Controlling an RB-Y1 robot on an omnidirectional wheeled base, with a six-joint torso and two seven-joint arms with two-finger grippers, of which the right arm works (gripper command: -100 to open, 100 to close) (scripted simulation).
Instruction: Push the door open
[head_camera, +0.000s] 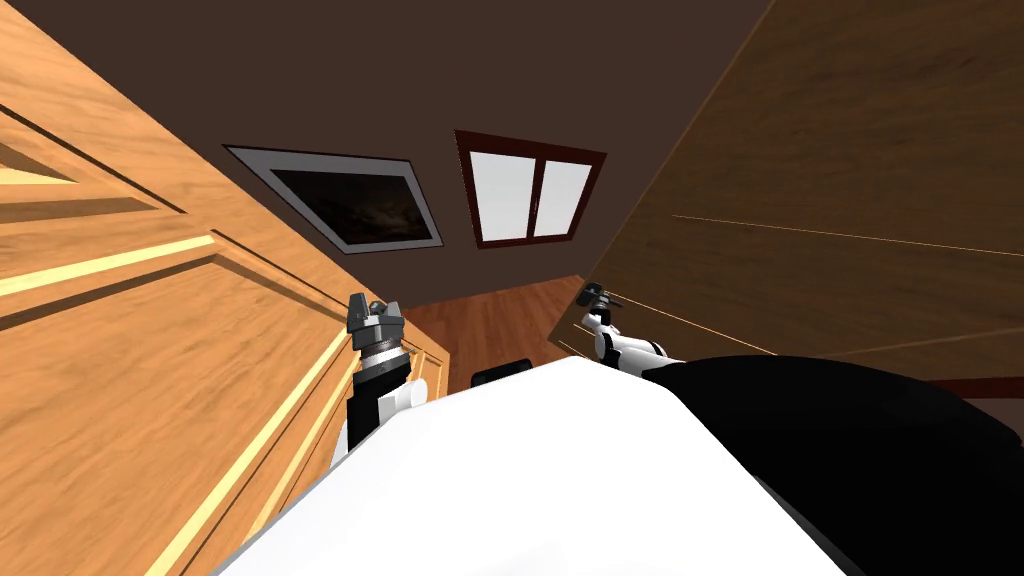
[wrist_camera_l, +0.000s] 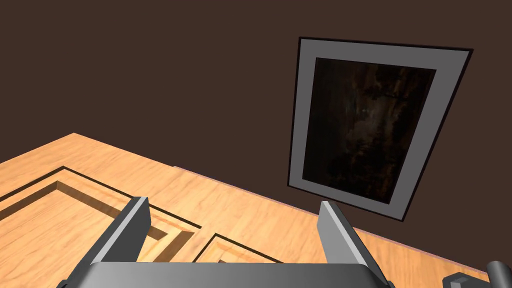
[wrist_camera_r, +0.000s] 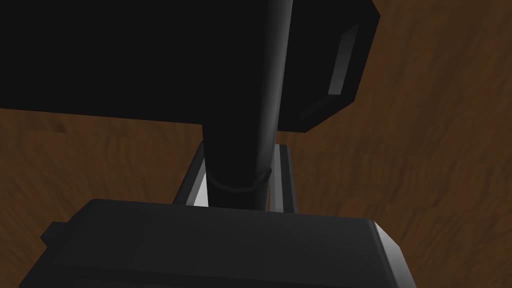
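You have the broad dark brown wooden door (head_camera: 850, 200) filling the right side, swung at an angle, with thin pale lines across its face; on the left a light orange wooden panelled surface (head_camera: 130, 350) with recessed frames runs from near to far; between them a strip of reddish-brown wooden floor (head_camera: 500, 320) leads to the far dark brown wall (head_camera: 400, 80). The left gripper (head_camera: 373, 312) sits just beside the light panelled surface, its two grey fingers (wrist_camera_l: 135, 225) spread wide with nothing between them; the right gripper (head_camera: 597, 312) is up at the far edge of the dark door; look at the right wrist view and you find its fingers (wrist_camera_r: 285, 175) pressed against both sides of the door's black cylindrical handle (wrist_camera_r: 245, 125), which rises from a black boxy mount (wrist_camera_r: 125, 60) on the dark wood.
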